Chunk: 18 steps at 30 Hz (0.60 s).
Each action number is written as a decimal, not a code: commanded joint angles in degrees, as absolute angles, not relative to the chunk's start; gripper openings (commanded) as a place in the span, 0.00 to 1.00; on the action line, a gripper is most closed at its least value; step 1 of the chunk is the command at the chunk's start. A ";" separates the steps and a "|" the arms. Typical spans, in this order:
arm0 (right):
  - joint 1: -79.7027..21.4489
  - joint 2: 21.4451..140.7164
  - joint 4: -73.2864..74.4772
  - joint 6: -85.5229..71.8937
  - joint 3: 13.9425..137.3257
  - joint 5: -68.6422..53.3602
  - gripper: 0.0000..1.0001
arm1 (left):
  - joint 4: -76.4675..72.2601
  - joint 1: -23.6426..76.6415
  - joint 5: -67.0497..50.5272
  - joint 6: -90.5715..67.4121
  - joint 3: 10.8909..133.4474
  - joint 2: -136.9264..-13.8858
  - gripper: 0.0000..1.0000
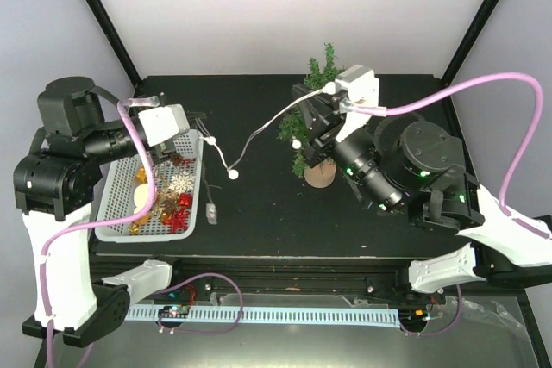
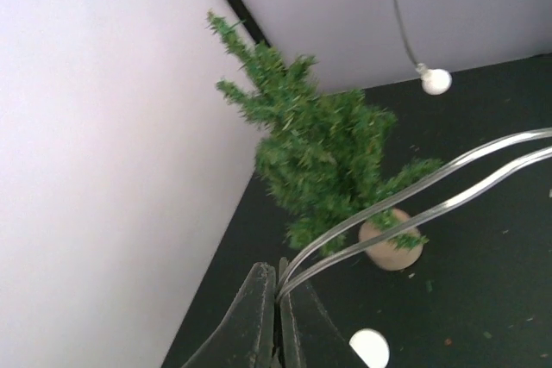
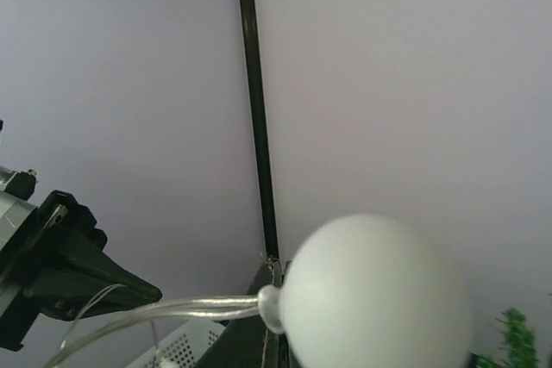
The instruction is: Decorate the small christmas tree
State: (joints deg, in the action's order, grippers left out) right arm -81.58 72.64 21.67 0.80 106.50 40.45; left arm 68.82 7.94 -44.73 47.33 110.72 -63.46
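Both arms are pinching the light string (image 2: 414,200): the left end effector (image 2: 278,321) is clamped narrow on the clear wire over by the basket (image 1: 116,213), and the right end effector (image 1: 300,137) is closed on it right against the tree (image 1: 317,114). The tree stands just right of centre on the surface (image 1: 259,213). If either arm tugs, that thin wire could slip out, or snag the branches and tip the tree.

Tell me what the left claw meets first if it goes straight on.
Likely the small green artificial fir tree; depth is unclear. The left claw is shut on a clear twin-wire light string.
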 commanded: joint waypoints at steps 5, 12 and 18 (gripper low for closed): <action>-81.39 66.00 18.77 6.37 101.18 50.03 0.01 | 64.99 21.11 -39.70 37.56 111.54 -71.61 0.01; -81.41 60.01 10.14 17.10 96.52 60.00 0.01 | 57.28 30.48 -32.60 32.94 114.15 -79.65 0.02; -81.01 55.61 -5.95 31.60 93.93 65.11 0.01 | 52.60 33.21 -29.93 31.00 119.08 -87.16 0.02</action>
State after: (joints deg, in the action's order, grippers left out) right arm -81.54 58.26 7.44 19.94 95.04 59.18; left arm 58.85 31.77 -33.56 33.87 115.39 -84.55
